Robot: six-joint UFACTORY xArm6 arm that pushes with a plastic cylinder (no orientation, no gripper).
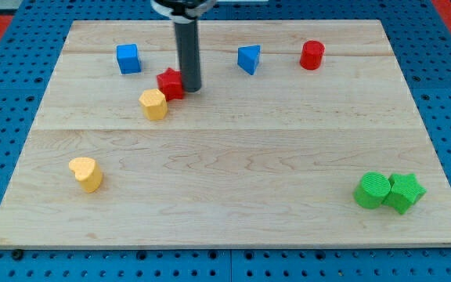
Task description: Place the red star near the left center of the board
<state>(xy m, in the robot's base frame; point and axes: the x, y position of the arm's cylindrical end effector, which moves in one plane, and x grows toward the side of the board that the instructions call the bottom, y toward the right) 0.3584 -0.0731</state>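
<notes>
Near the view's top, a little left of centre, you will find my tip [190,88] standing on the wooden board [225,227]. The arm carries no jaws, so you have nothing to read as open or closed; it ends in a plain dark rod that comes down from the top edge of the view.

Right against the tip, on its left, sits the red star [170,83]. From this angle you cannot quite tell whether rod and star are touching or only just beside each other. So the task's block lies in the upper part of the board, left of centre, well short of the left edge.

Just below and left of the star you can see a yellow block [154,103], of a blocky, many-sided shape, close enough that the two look nearly in contact. Farther up and to the left is a blue cube [128,59].

Look to the right of the tip and you meet a blue triangular block [249,59], then a red cylinder [312,55] beyond it, both near the top edge.

Toward the lower left, well apart from the rest, lies a yellow heart-like block [86,173]. At the lower right corner a green cylinder [373,190] and a green star [405,192] sit side by side, touching.
</notes>
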